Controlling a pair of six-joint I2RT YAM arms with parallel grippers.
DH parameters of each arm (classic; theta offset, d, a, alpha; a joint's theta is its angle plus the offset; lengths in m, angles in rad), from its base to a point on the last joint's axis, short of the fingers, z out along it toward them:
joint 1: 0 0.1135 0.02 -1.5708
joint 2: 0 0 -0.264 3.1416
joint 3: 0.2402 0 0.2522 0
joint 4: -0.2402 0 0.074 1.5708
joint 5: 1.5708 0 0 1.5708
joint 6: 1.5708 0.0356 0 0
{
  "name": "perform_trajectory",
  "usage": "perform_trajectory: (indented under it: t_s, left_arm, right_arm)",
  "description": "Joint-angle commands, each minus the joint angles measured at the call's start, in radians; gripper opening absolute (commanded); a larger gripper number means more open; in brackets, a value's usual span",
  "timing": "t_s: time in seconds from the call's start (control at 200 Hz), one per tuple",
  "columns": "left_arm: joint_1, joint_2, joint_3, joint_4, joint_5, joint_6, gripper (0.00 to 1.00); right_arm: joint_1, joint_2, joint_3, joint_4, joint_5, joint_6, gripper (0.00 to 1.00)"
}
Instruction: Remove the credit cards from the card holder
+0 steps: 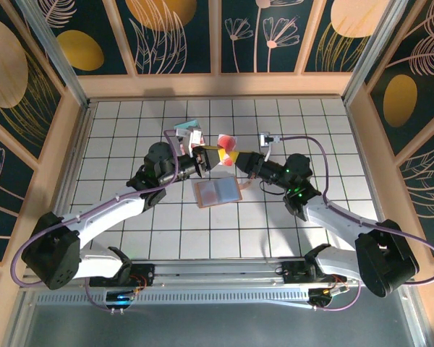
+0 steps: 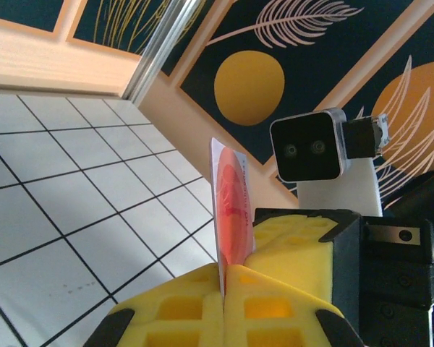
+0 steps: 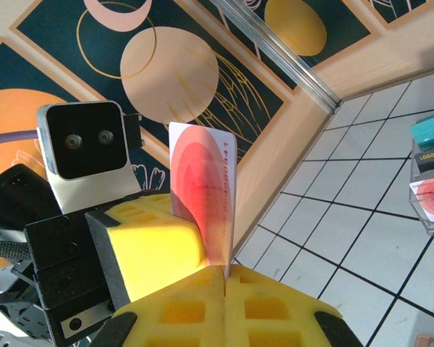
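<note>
Above the white tiled counter [image 1: 123,130] the two arms meet nose to nose. The left claw [image 2: 223,278] and the right claw [image 3: 224,278] are both clamped on the same red-orange credit card [image 3: 202,181], which stands upright between the yellow pads (edge-on in the left wrist view). The card holder [image 1: 218,191] lies open and flat on the counter just below them, near a small clear box [image 1: 190,135].

From the top, we look steeply down on the red card [image 1: 226,139] from far off, the whole tiled table [image 1: 224,238] around it. Our left wrist camera [image 3: 83,141] sits close to the card, sighting along its own jaws at the card's thin edge. Our right wrist camera [image 2: 307,148], equally close, faces its broad side. Each wrist view catches the other camera just beyond the card.
</note>
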Motion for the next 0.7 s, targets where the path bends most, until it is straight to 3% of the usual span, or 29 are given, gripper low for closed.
perform_trajectory:
  t_s: [0.0,0.175,0.405,0.695]
  left_arm:
    - [0.003,-0.029,0.048,-0.091,-0.037,0.104,0.0]
    - [0.014,-0.054,0.082,-0.225,-0.083,0.285,0.0]
    - [0.051,-0.031,0.169,-0.425,-0.161,0.581,0.0]
    - [0.207,0.08,0.316,-0.583,-0.143,0.824,0.0]
  right_arm:
    - [0.011,-0.012,0.025,-0.049,0.006,-0.035,0.05]
    - [0.011,-0.053,0.054,-0.214,0.096,-0.102,0.35]
    - [0.01,-0.139,0.081,-0.445,0.272,-0.185,0.53]
    - [0.01,-0.211,0.102,-0.644,0.477,-0.227,0.77]
